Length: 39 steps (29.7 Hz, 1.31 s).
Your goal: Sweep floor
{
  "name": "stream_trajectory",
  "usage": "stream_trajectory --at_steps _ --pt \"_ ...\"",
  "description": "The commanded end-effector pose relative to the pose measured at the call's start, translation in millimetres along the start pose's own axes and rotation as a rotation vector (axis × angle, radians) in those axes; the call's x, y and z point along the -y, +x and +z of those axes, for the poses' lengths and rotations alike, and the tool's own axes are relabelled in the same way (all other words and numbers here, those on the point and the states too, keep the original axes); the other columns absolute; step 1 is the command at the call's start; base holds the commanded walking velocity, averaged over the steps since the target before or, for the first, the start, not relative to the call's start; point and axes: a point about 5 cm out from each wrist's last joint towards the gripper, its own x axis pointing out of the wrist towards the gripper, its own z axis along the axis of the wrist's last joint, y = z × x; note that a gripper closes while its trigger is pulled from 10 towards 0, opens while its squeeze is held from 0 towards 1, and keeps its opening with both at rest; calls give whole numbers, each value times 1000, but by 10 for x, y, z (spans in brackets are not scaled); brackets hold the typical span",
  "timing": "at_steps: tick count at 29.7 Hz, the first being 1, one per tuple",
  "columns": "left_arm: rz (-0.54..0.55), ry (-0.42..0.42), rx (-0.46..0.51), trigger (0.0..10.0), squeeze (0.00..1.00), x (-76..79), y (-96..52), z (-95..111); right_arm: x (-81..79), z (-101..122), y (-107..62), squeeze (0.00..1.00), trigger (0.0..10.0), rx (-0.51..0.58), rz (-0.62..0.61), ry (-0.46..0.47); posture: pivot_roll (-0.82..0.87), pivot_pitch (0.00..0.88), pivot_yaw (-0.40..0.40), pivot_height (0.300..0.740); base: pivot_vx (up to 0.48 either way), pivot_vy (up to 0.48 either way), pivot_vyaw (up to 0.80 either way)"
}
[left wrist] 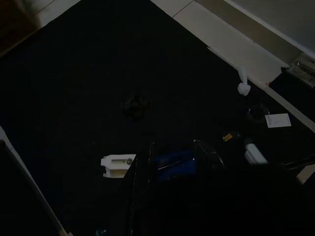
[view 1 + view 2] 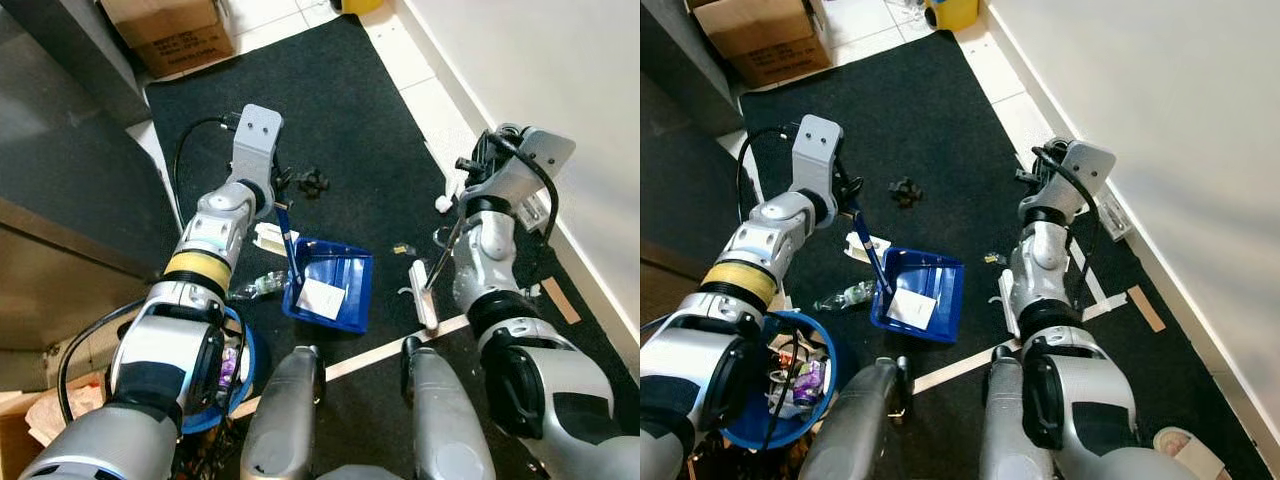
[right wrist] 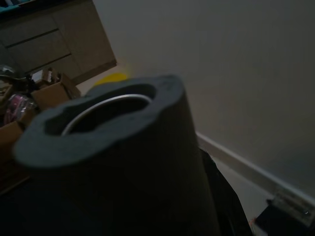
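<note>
while left hand grips blue plastic dustpan handle, right hand holds foam-sleeved broom.

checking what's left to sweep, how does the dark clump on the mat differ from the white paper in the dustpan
The dark clump is lumpy and nearly mat-coloured; the white paper is flat and bright. The clump lies loose on the black mat, beyond the blue dustpan; the paper already sits inside the dustpan. Both are small pieces of litter.

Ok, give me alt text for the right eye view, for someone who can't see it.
A humanoid robot looks down at a black mat: its left gripper holds a blue dustpan by its handle, a white paper lying inside, while the right gripper holds a broom beside it.
</note>
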Motion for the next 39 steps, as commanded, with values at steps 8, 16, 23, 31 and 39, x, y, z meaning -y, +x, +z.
stream_trajectory --at_steps 8,16,23,31,39 --pt "-32 -29 -69 10000 0 107 -2 -197 -306 -124 -31 0 10000 -118 -55 289 99 270 89 740 0 0 0" --pt "-8 -41 -63 10000 0 63 -8 -183 -169 274 201 0 10000 43 -37 282 68 249 78 740 0 0 0" --pt "25 -64 -45 10000 0 -44 -30 -161 44 815 351 0 10000 261 36 175 33 224 70 740 0 0 0" --pt "74 -100 8 10000 0 -273 -116 -43 117 1028 329 0 10000 315 150 -78 10 176 69 740 0 0 0" --pt "102 -157 81 10000 0 -426 -212 118 170 900 294 0 10000 230 169 -171 0 146 61 740 0 0 0"
